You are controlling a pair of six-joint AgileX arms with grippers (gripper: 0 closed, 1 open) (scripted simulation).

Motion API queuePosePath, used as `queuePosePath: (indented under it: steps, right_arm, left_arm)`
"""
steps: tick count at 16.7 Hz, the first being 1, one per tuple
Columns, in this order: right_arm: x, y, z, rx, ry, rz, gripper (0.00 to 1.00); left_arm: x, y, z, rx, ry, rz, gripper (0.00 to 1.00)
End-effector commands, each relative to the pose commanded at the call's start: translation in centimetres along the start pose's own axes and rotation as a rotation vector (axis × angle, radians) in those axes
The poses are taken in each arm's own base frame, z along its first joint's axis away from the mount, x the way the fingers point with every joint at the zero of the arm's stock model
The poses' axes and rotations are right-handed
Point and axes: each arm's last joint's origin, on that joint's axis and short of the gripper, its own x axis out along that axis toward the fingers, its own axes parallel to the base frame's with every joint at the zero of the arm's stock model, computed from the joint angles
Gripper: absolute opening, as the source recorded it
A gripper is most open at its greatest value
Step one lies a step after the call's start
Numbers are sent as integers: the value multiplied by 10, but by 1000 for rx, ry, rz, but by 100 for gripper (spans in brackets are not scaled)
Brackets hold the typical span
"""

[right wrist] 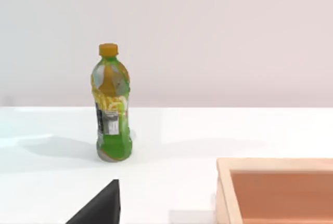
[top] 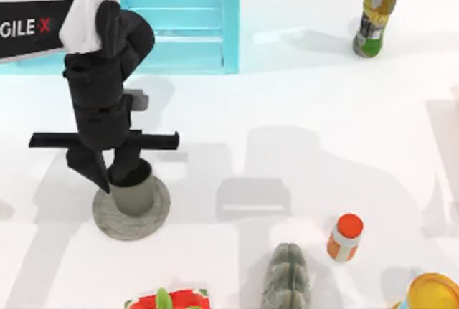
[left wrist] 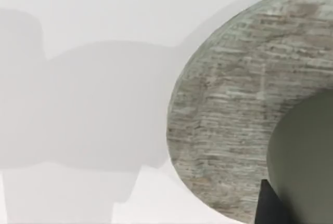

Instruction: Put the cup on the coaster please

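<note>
The dark grey-olive cup (top: 136, 196) stands upright on the round mottled grey coaster (top: 111, 223) at the front left of the table. My left gripper (top: 115, 180) comes down on it from above. One finger is outside the cup's left wall, the other reaches inside the rim, and they are shut on the cup. The left wrist view looks closely at the coaster (left wrist: 229, 104), with the cup's side (left wrist: 307, 156) and a dark fingertip (left wrist: 268, 208) beside it. Only a dark fingertip (right wrist: 99, 206) of my right gripper appears, in the right wrist view.
A green drink bottle (top: 374, 13) stands at the back right. A small orange-capped bottle (top: 346, 237) and a ribbed grey lump (top: 285, 277) sit front right of centre. A light blue rack (top: 193, 15) is at the back left. The right wrist view has a wooden box (right wrist: 276, 190).
</note>
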Motion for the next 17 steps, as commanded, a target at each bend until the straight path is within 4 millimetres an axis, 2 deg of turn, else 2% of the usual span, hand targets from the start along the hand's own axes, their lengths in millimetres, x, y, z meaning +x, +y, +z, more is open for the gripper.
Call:
queuePosePath:
  steps: [11,17]
  right_arm:
    - [0,0,0,0,0,0,100]
    - [0,0,0,0,0,0,100]
  left_arm:
    - [0,0,0,0,0,0,98]
    - [0,0,0,0,0,0,100]
